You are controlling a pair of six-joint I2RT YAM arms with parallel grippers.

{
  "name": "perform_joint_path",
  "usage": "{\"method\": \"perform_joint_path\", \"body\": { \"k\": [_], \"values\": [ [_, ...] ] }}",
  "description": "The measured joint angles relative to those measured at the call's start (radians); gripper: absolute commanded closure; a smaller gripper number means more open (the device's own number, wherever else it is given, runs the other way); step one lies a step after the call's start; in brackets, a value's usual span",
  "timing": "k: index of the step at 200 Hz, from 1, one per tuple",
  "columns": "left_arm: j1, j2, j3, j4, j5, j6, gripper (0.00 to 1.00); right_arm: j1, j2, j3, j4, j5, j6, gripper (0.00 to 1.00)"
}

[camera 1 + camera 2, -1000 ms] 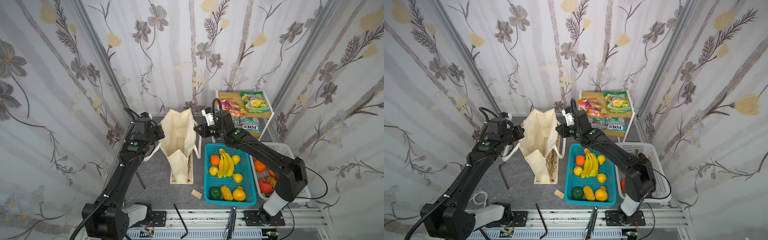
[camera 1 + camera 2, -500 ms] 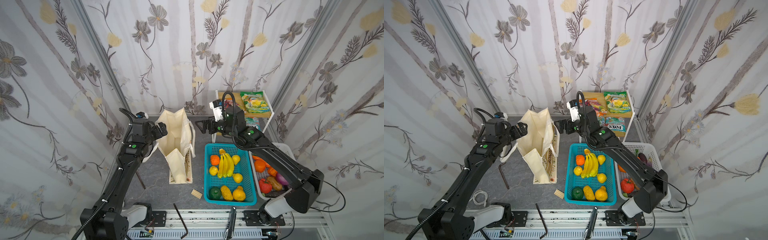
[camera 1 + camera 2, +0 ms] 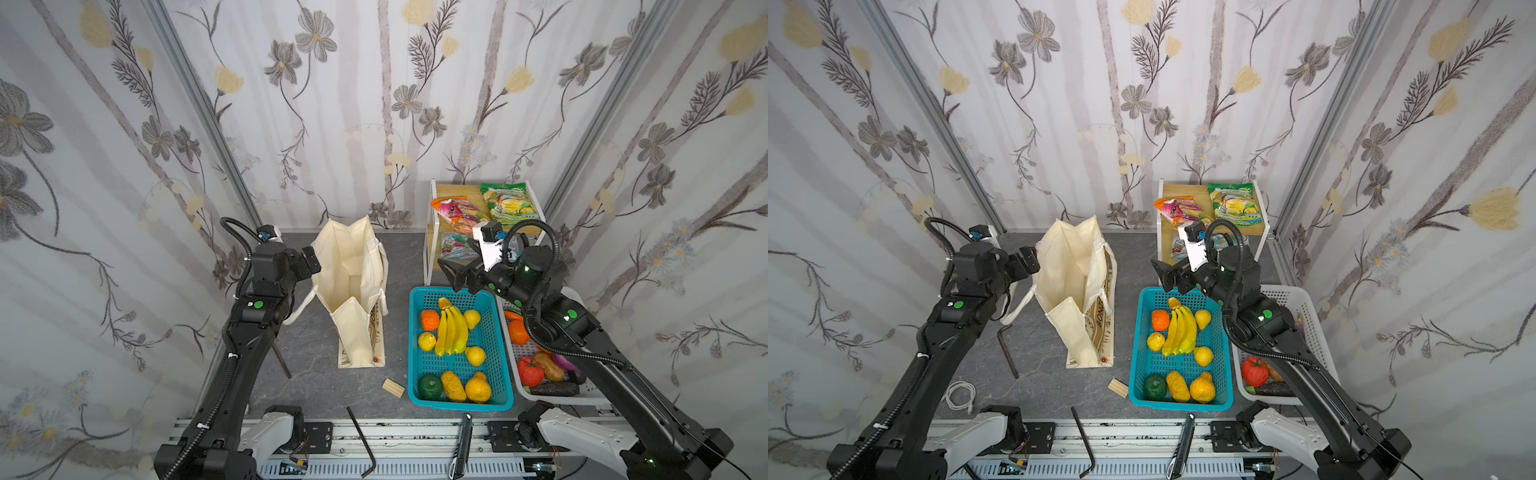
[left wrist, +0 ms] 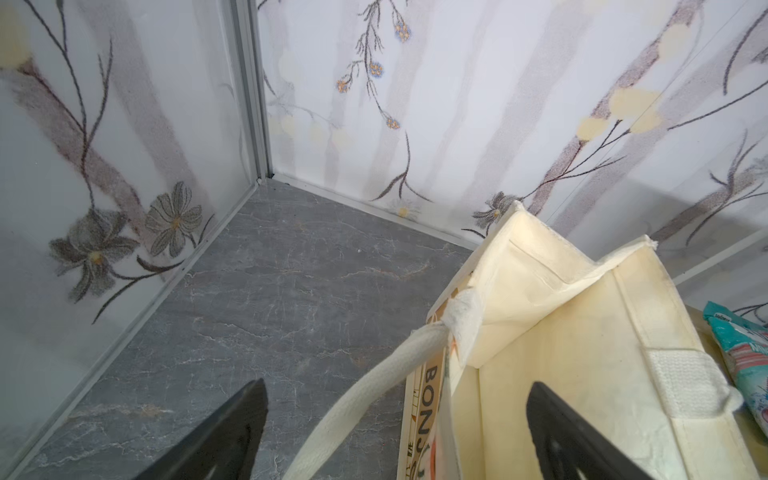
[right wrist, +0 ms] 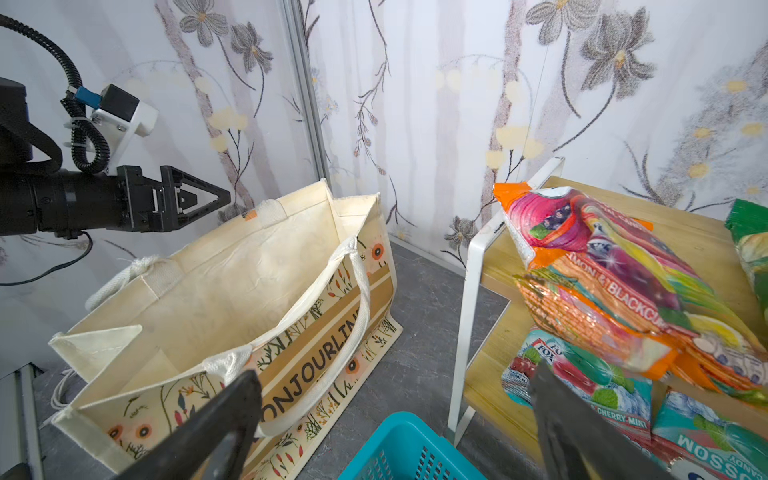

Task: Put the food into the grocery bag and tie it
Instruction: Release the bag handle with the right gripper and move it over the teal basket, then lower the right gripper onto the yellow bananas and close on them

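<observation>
Bag (image 3: 349,266) stands open on the grey counter (image 3: 316,374) and looks empty. My left hand (image 3: 311,262) is spread beside its rim, holding nothing. My right hand (image 3: 453,277) is spread above the teal basket's (image 3: 488,336) far edge, also empty. Step, as I judge it: opening up the bag, both hands just off its sides. Next: right hand back left toward the bag, left hand closes at its rim. Flowered walls (image 3: 374,104) all round.

L arm (image 3: 239,353), R arm (image 3: 611,374): black, green joint dots (image 3: 258,304), ribbed cables (image 3: 534,223), white cam mounts (image 3: 490,253) + bases (image 3: 270,430)
</observation>
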Motion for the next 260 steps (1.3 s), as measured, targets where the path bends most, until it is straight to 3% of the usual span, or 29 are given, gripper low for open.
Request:
{"method": "perform_joint_path", "body": {
  "k": [34, 60, 96, 144, 164, 191, 223, 233, 241, 248, 260],
  "values": [
    [0.002, -0.061, -0.021, 0.035, 0.072, 0.024, 0.00, -0.004, -0.127, -0.168, 0.219, -0.026, 0.051, 0.00],
    [0.002, -0.064, -0.040, 0.060, 0.155, 0.005, 0.00, -0.006, -0.165, -0.289, 0.404, -0.150, 0.171, 0.00],
    [0.003, -0.074, -0.087, 0.065, 0.142, -0.025, 0.00, -0.008, -0.082, -0.234, 0.470, -0.238, 0.277, 0.00],
    [0.003, -0.059, -0.105, 0.067, 0.153, -0.028, 0.05, 0.142, 0.068, -0.131, 0.312, -0.011, 0.312, 0.00],
    [0.003, -0.056, -0.106, 0.069, 0.160, -0.028, 0.19, 0.177, 0.119, -0.121, 0.283, 0.063, 0.330, 0.00],
    [0.003, -0.028, -0.118, 0.074, 0.169, -0.029, 0.27, 0.209, 0.203, -0.062, 0.252, 0.116, 0.373, 0.00],
    [0.003, -0.002, -0.122, 0.079, 0.205, -0.036, 0.53, 0.229, 0.245, 0.005, 0.193, 0.198, 0.387, 0.00],
    [0.002, 0.002, -0.126, 0.088, 0.213, -0.040, 0.65, 0.217, 0.233, 0.011, 0.183, 0.222, 0.389, 0.00],
    [0.002, 0.005, -0.129, 0.093, 0.219, -0.050, 0.81, 0.206, 0.220, 0.016, 0.169, 0.235, 0.389, 0.00],
    [0.002, 0.007, -0.132, 0.095, 0.222, -0.051, 0.90, 0.197, 0.209, 0.020, 0.162, 0.241, 0.389, 0.00],
    [0.003, 0.008, -0.137, 0.095, 0.234, -0.050, 0.94, 0.176, 0.176, 0.024, 0.146, 0.265, 0.389, 0.00]
  ]
}}
